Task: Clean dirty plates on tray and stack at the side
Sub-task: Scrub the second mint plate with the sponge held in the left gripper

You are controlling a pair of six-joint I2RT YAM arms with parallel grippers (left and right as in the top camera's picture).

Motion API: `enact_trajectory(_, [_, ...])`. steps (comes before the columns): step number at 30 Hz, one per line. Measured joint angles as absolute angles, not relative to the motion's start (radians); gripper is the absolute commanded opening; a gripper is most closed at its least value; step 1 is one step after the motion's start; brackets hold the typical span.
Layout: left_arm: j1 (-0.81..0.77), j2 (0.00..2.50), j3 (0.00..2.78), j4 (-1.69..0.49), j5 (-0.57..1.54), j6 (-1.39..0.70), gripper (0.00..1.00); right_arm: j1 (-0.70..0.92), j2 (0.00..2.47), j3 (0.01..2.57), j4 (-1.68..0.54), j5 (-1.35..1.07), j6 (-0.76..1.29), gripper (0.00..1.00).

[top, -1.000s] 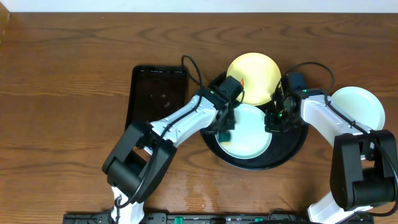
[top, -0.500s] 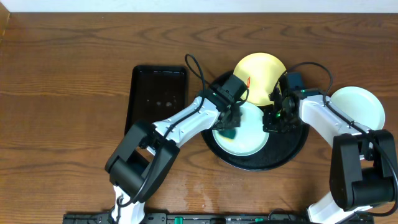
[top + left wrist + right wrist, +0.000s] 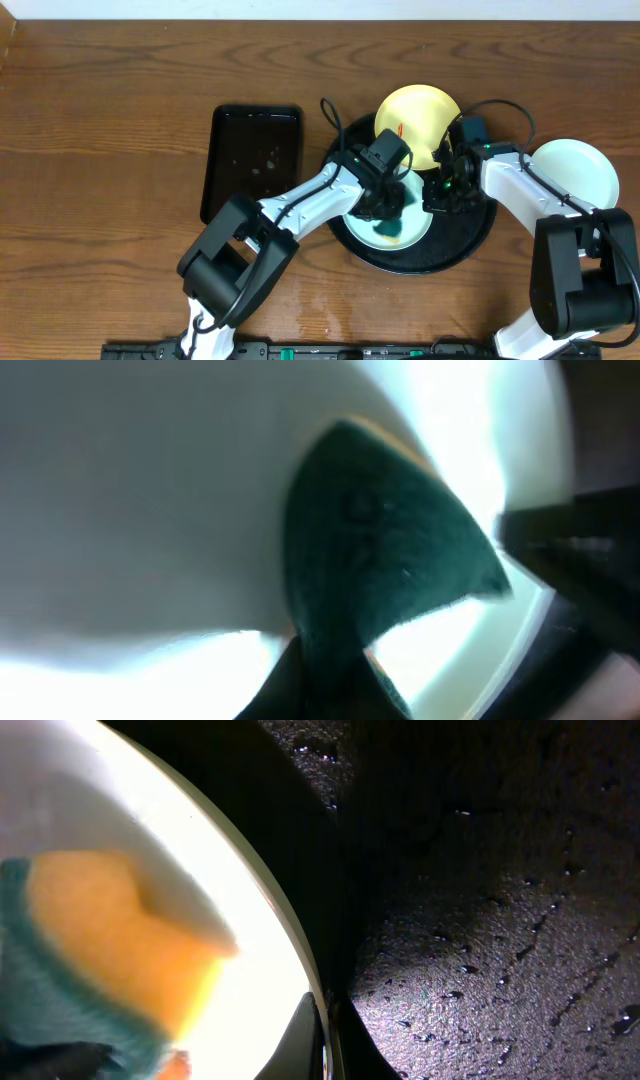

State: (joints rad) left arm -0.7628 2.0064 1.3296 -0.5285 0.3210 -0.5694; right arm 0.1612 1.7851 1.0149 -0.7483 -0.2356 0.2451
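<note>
Nearest the robot, the left tool (image 3: pixel 388 210) pinches a green-faced sponge (image 3: pixel 388 231), pressing it onto a mint-green plate (image 3: pixel 418 222) in the round black tray (image 3: pixel 440 262); the right tool (image 3: pixel 441 196) appears clamped on that plate's rim. The plate is glossy and the tray wet, so a hard sideways scrub could slip the rim free. Beyond, a yellow plate (image 3: pixel 420 112) bearing a red smear (image 3: pixel 399 131) rests on the tray's far edge; a second mint-green plate (image 3: pixel 580 170) sits on the worktop (image 3: pixel 100 150) at right.
</note>
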Motion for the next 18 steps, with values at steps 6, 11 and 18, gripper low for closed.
enact_trajectory(6, [-0.747,1.987,1.346,-0.677,0.051,-0.554,0.08,0.161,1.785,1.015,-0.748,-0.236,0.245,0.01])
enact_trajectory(11, [-0.735,1.987,1.349,-0.694,-0.053,-0.557,0.08,0.162,1.785,1.015,-0.75,-0.245,0.245,0.01])
enact_trajectory(18, [-0.719,1.992,1.333,-0.492,0.02,-0.581,0.09,0.161,1.785,1.015,-0.743,-0.249,0.252,0.01])
